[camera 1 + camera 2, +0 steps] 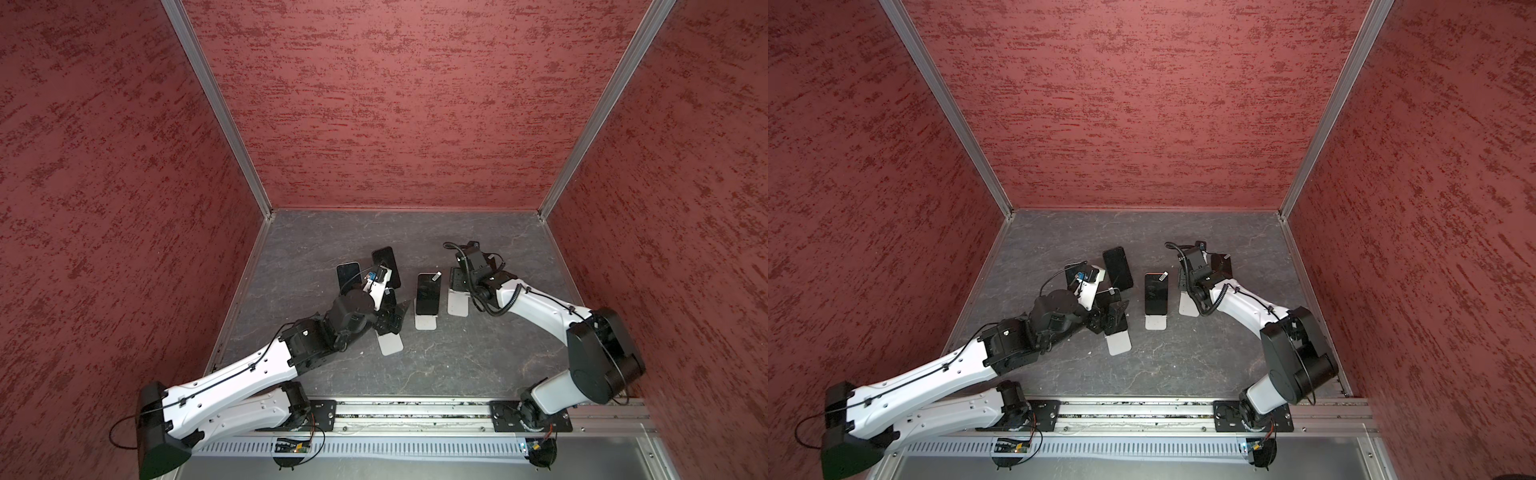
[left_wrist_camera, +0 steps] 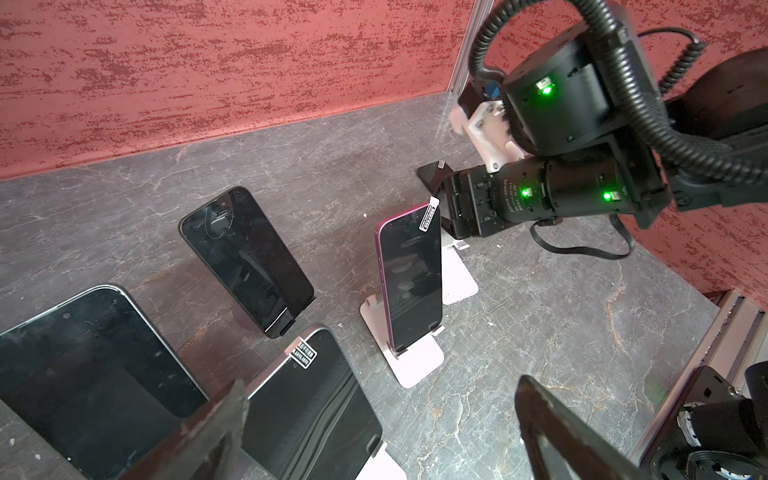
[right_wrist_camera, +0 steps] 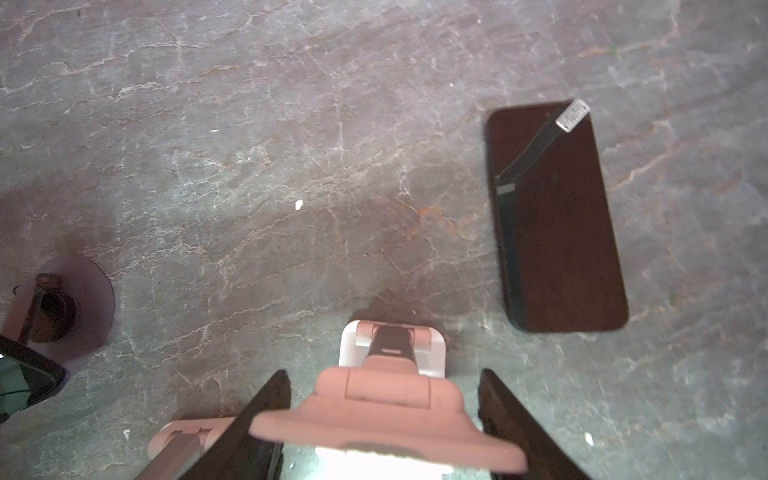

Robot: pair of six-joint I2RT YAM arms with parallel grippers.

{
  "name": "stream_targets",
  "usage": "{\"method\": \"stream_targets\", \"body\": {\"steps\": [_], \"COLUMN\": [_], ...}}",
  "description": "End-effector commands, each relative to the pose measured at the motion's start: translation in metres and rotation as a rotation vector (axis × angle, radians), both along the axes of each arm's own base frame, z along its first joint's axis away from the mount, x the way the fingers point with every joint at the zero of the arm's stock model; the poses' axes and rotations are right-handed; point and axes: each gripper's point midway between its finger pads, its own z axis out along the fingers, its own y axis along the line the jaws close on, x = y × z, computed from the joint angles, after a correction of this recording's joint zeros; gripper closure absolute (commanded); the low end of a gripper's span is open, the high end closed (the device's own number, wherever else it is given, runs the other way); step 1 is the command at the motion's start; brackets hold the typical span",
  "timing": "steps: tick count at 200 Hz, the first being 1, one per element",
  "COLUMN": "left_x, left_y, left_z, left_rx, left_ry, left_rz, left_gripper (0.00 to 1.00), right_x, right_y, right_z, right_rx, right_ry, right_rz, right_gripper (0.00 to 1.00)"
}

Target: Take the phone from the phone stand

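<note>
My left gripper [image 1: 390, 322] [image 2: 382, 440] hangs open over a dark phone [image 2: 316, 407] that leans on a pink phone stand [image 1: 391, 345]; nothing is between its fingers. A purple-edged phone [image 1: 428, 293] [image 2: 411, 282] rests on the middle stand [image 1: 426, 322]. My right gripper [image 1: 459, 282] [image 3: 384, 374] is closed around the back plate of the right phone stand [image 3: 386, 399], a finger against each edge. No phone shows on that stand. A dark phone [image 3: 557, 216] [image 1: 1219, 266] lies flat on the table beside it.
Two more dark phones [image 1: 348, 276] [image 1: 386, 264] sit at the back left, one propped on a round-based stand [image 3: 62, 311]. Red walls [image 1: 395, 124] close the grey table [image 1: 457, 365] on three sides. A metal rail [image 1: 415, 415] runs along the front.
</note>
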Motion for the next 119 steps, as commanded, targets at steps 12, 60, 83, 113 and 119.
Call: {"method": "stream_targets", "body": {"steps": [12, 60, 83, 113, 119], "left_x": [-0.001, 0.001, 0.001, 0.003, 0.003], "left_y": [0.006, 0.007, 0.007, 0.006, 0.006], "left_z": [0.002, 0.003, 0.001, 0.002, 0.002], "left_rx": [0.001, 0.005, 0.012, 0.027, 0.032], "left_ry": [-0.016, -0.017, -0.016, -0.012, -0.011], "left_rz": [0.014, 0.028, 0.030, 0.035, 0.037], "left_gripper": [0.00, 0.00, 0.00, 0.00, 0.00], "right_x": [0.031, 0.076, 0.100, 0.128, 0.132], "right_y": [0.024, 0.031, 0.028, 0.018, 0.015], "right_z": [0.031, 0.047, 0.056, 0.061, 0.062], "right_rx": [-0.002, -0.054, -0.049, -0.048, -0.048], "right_ry": [-0.103, -0.151, -0.168, -0.181, -0.183], "right_rz": [0.097, 0.173, 0.181, 0.178, 0.176], "right_gripper": [0.45, 0.45, 0.45, 0.45, 0.45]}}
